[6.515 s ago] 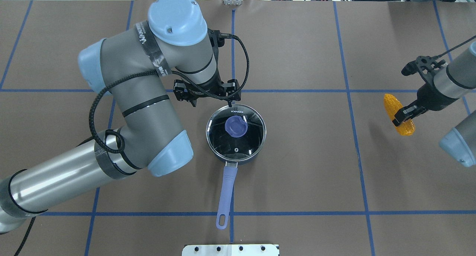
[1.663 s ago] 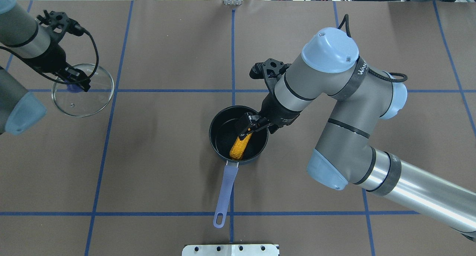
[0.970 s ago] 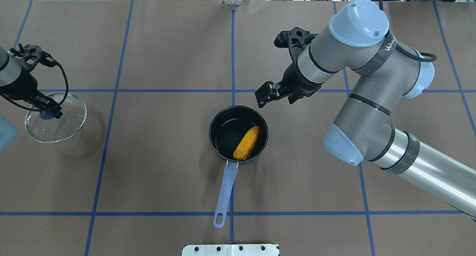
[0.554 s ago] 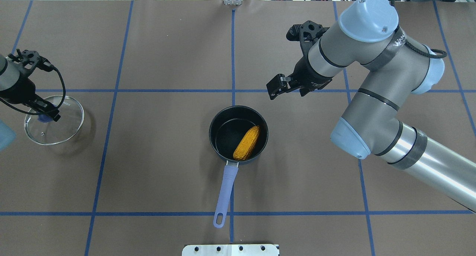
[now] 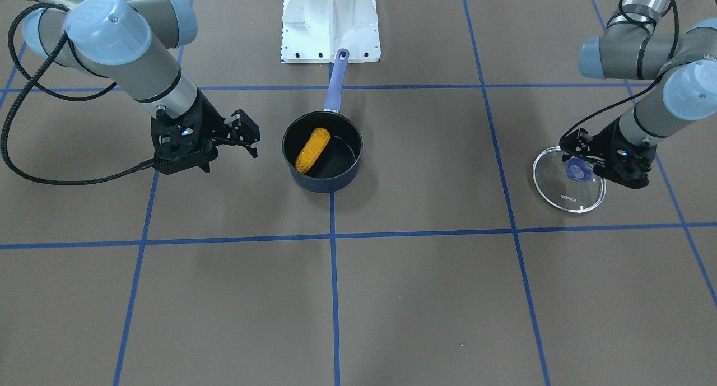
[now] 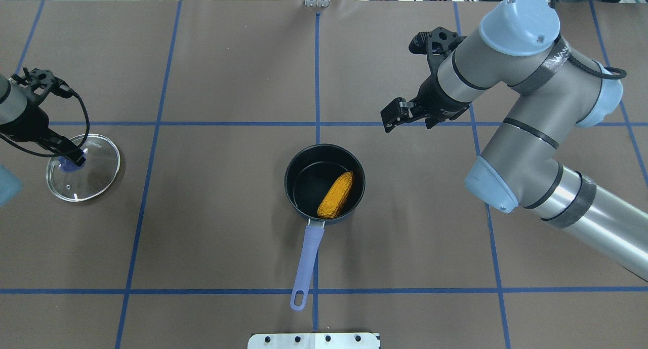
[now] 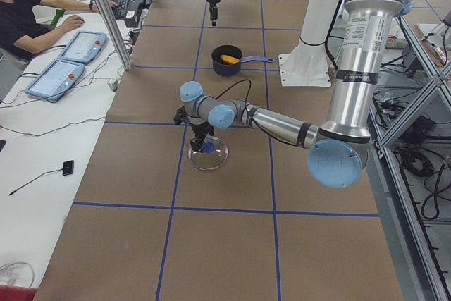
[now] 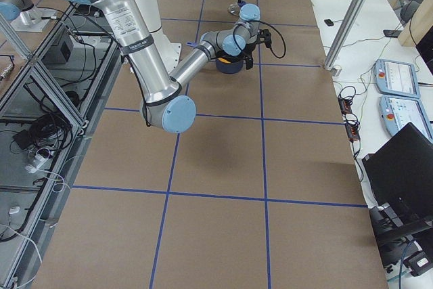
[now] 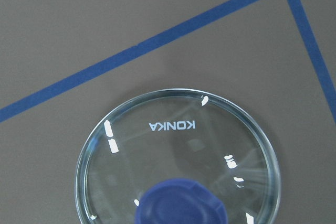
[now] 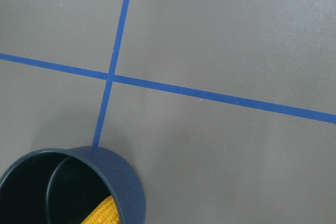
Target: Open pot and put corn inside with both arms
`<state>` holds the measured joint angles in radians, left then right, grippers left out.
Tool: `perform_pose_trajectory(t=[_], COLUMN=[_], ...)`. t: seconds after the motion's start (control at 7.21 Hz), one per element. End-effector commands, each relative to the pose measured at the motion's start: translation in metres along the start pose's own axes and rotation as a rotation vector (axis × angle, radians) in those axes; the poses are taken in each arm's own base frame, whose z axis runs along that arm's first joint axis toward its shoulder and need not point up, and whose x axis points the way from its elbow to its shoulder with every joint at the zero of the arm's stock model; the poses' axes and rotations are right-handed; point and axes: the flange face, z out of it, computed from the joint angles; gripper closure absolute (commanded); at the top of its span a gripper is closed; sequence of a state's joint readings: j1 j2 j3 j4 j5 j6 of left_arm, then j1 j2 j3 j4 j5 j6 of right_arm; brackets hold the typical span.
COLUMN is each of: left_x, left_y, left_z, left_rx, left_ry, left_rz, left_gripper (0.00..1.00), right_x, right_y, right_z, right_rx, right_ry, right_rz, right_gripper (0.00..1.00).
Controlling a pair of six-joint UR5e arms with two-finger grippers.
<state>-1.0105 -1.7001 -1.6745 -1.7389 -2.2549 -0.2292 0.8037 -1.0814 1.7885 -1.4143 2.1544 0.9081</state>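
Bright even light, soft shadows, sharp focus, glare specks on lid (image 9: 176, 153)

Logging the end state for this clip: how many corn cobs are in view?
1. The corn lies in the open pot, along its wall on the robot's right. No other shows; none seems hidden.

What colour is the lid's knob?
Blue knob, clearest in the left wrist view.

Brown table (image 6: 228, 227) with blue tape grid: pot (image 6: 304, 179), glass lid (image 6: 93, 174), white base plate (image 6: 314, 340).
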Motion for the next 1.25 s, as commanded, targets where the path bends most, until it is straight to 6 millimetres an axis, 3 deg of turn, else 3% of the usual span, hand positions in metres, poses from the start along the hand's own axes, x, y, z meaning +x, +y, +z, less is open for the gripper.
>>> perform_pose_trajectory(t=[0.0, 0.28, 0.42, 0.55, 0.83, 0.97, 1.11], left_x=[-0.016, -0.076, -0.114, -0.149, -0.219, -0.233, -0.244], left_y=[0.004, 0.011, 0.027, 0.038, 0.069, 0.077, 0.085], left_z=[-0.020, -0.069, -0.081, -0.085, -0.069, -0.067, -0.068], left_rx=[0.037, 0.113, 0.122, 0.120, 0.083, 0.080, 0.080], left_ry=[-0.009, -0.050, -0.072, -0.063, -0.030, -0.032, -0.033], left_rz=[-0.015, -0.059, -0.072, -0.091, -0.105, -0.130, -0.152], left_gripper=[0.02, 0.01, 0.01, 0.01, 0.01, 0.01, 0.01], right_x=[0.068, 0.149, 0.187, 0.214, 0.257, 0.278, 0.300], right_y=[-0.008, -0.005, -0.007, -0.014, -0.024, -0.025, -0.011], right_z=[-0.013, -0.018, -0.032, -0.051, -0.084, -0.099, -0.097], right_rx=[0.031, 0.022, 0.031, 0.025, -0.051, -0.082, -0.122], right_ry=[0.066, 0.145, 0.171, 0.195, 0.265, 0.291, 0.258], right_rz=[0.079, 0.046, 0.096, 0.161, 0.035, 0.024, 0.068], right_gripper=[0.00, 0.00, 0.00, 0.00, 0.00, 0.00, 0.00])
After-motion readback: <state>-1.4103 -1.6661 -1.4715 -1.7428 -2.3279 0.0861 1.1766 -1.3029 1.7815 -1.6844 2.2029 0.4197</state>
